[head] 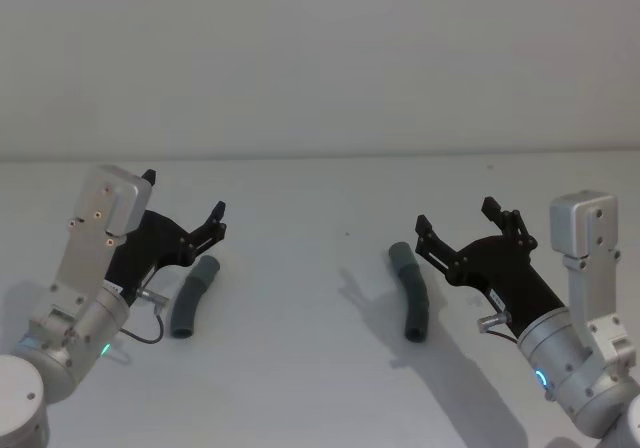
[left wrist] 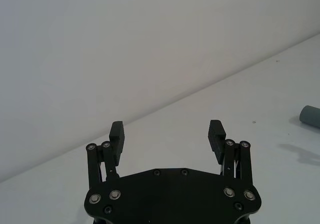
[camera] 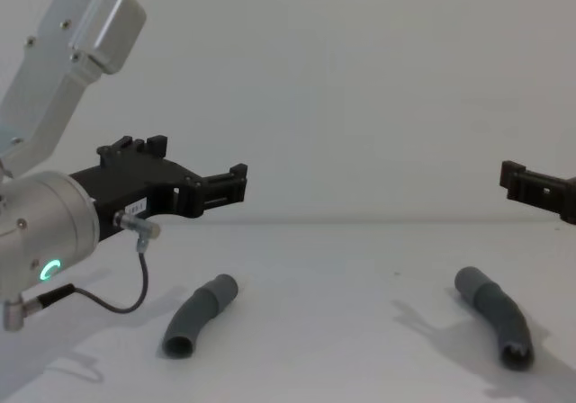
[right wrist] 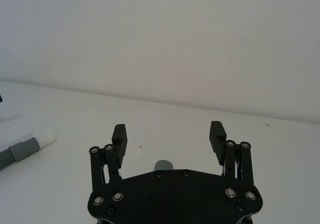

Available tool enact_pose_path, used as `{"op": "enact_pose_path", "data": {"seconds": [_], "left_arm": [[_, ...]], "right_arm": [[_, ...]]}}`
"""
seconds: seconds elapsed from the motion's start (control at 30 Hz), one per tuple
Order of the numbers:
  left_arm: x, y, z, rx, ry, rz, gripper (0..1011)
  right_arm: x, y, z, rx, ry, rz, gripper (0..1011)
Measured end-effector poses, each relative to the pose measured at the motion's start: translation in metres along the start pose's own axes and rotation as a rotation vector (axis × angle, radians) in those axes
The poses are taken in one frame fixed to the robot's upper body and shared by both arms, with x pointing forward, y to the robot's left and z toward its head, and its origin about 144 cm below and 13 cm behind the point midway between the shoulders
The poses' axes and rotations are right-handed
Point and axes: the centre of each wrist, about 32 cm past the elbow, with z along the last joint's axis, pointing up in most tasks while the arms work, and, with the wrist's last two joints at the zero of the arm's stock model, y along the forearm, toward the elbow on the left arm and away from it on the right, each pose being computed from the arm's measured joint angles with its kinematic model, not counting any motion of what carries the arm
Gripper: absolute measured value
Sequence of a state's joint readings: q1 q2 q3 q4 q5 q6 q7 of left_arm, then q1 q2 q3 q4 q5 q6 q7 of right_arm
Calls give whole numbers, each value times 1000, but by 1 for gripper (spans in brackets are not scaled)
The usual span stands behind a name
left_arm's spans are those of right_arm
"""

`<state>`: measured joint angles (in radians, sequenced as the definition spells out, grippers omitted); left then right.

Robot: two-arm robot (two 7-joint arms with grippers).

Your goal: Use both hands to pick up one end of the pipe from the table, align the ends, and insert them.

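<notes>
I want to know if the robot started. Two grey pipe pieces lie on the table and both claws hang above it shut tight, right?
Not shut: the left claw and right claw are open, as both wrist views show. The left pipe piece and right pipe piece lie on the table.

**K:** Left hand and right hand: black and matt, hard plastic or coated metal, cannot tell which. Finger pads are ridged crosswise.

**R:** Screws on the left hand's back plate: bright, shiny metal. Wrist housing behind that hand: silver metal with a satin sheen.

**K:** Pipe piece just beside the left hand: dark grey and dull, like plastic or rubber. Second pipe piece near the right hand: same finish.

**R:** Well apart from the right hand, a ribbed section leads to a smooth grey collar and a matt white tip.

**K:** Desk under both hands: white, matt, smooth, no grain.

**R:** Cable below the left hand: black sheath, faint gloss.
</notes>
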<state>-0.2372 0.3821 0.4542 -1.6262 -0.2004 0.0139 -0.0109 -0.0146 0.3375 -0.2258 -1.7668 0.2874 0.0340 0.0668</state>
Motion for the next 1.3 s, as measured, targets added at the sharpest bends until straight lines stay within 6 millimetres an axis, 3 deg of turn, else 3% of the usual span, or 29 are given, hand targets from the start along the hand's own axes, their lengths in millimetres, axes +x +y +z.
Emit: {"op": "enact_pose_path", "data": {"seconds": [1.3], "left_arm": [[0, 0, 0, 0, 0, 0, 1001]], "right_arm": [[0, 0, 0, 0, 0, 0, 1004]]}}
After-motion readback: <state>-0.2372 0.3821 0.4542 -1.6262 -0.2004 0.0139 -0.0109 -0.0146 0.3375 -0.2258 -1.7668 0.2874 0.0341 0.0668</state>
